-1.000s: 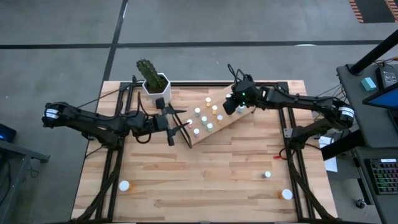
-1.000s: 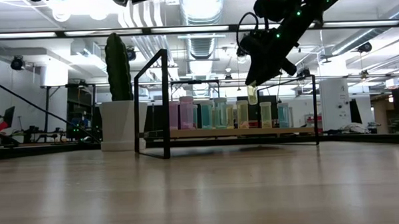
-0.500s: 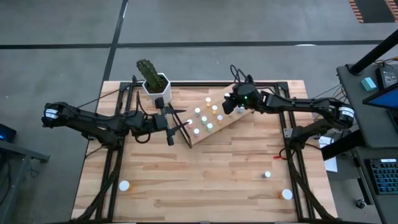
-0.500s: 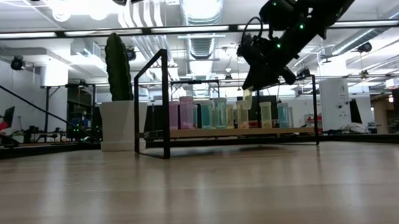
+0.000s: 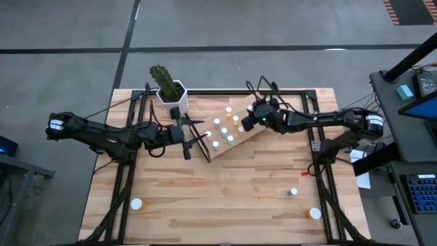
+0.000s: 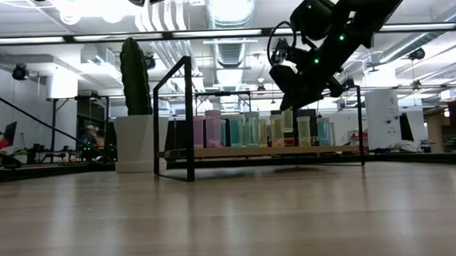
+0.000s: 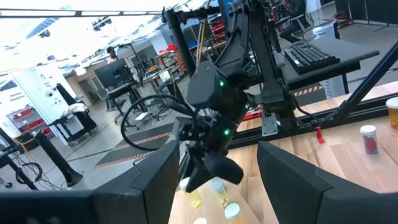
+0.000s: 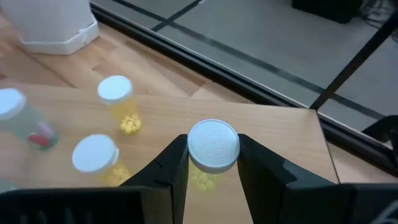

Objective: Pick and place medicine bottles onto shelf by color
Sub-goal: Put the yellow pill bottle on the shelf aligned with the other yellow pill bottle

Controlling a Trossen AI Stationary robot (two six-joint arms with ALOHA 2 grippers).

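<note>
The shelf (image 5: 240,134), a tilted light-wood board on a black wire frame (image 6: 190,118), carries several medicine bottles (image 5: 220,134) standing in rows. My right gripper (image 5: 250,121) hovers over the board's far right part, shut on a white-capped bottle of yellow pills (image 8: 212,148). In the right wrist view, two more yellow-filled bottles (image 8: 115,93) stand on the board beyond it. My left gripper (image 5: 203,140) waits open and level at the shelf's left end, holding nothing. My right gripper pinches the bottle between its two fingers (image 8: 177,163), just under the white cap (image 8: 213,144), on opposite sides. The fingers slant down from the table's right side. The bottle stays upright, cap up, close over the board; I cannot tell whether its base touches.
A white pot with a cactus (image 5: 169,90) stands at the far edge, left of the shelf. Loose bottles stand on the plank table near the front: one at the left (image 5: 136,203), two at the right (image 5: 293,192) (image 5: 315,213). Between them lies bare tabletop.
My right gripper has sunk toward the shelf board and tipped its fingers further downward. The bottle has come down with it, upright, to the level of the standing bottles.
</note>
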